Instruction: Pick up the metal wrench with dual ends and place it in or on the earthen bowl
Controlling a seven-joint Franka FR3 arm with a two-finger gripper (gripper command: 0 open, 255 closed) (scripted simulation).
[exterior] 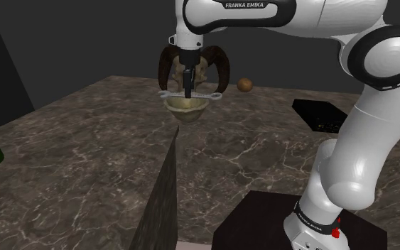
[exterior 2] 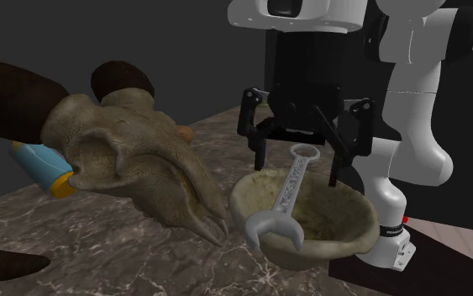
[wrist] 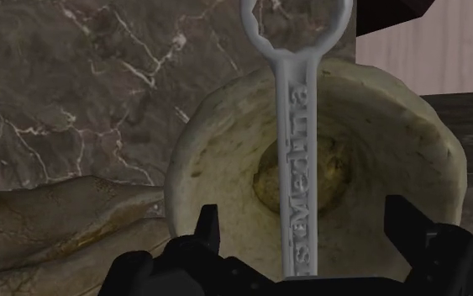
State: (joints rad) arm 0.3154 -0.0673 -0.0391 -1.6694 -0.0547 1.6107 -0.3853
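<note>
A grey metal wrench (exterior 2: 286, 198) with an open end and a ring end lies across the beige earthen bowl (exterior 2: 344, 227), its open end hanging over the near rim. The bowl (exterior: 186, 108) stands on the marble top with the wrench (exterior: 209, 96) bridging it. My gripper (exterior 2: 297, 172) hovers just above, open, its fingers (exterior 2: 258, 155) standing apart on either side of the shaft. In the wrist view the wrench (wrist: 293, 109) runs between the open gripper (wrist: 302, 220) over the bowl (wrist: 218, 151), and neither finger touches it.
A horned animal skull (exterior 2: 134, 160) sits close beside the bowl, with a blue and orange object (exterior 2: 41, 168) behind it. A brown round thing (exterior: 244, 85), a black box (exterior: 322, 117), a dark upright slab (exterior: 164, 199) and the stand (exterior: 262, 224) share the scene.
</note>
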